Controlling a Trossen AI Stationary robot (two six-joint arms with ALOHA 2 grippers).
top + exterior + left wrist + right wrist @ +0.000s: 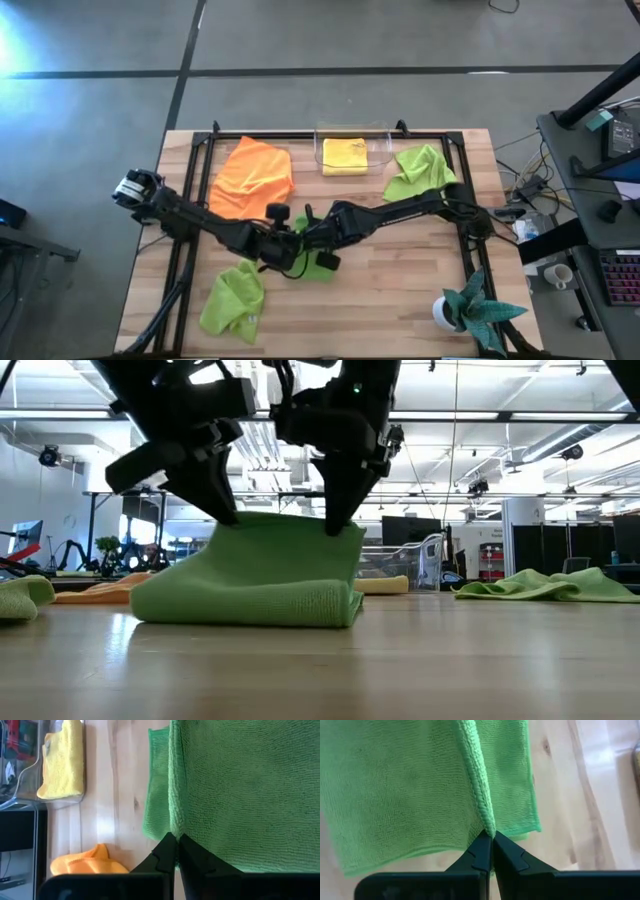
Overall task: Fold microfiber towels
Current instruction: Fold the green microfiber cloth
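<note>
Low view: L gripper [222,510] + R gripper [335,520] both pinched on green towel [260,575] edge.

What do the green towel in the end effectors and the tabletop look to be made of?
The lime green towel looks like microfiber: fine looped pile, matte, with a stitched edge, pinched by the left end effector and right end effector. The light wooden table looks like butcher-block planks, grain and knots showing, with a slight sheen.

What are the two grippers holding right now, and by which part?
Both hold the same lime green towel mid-table: the left gripper and the right gripper are each shut on its raised upper edge, a short way apart, while its folded bottom rests on the table.
</note>
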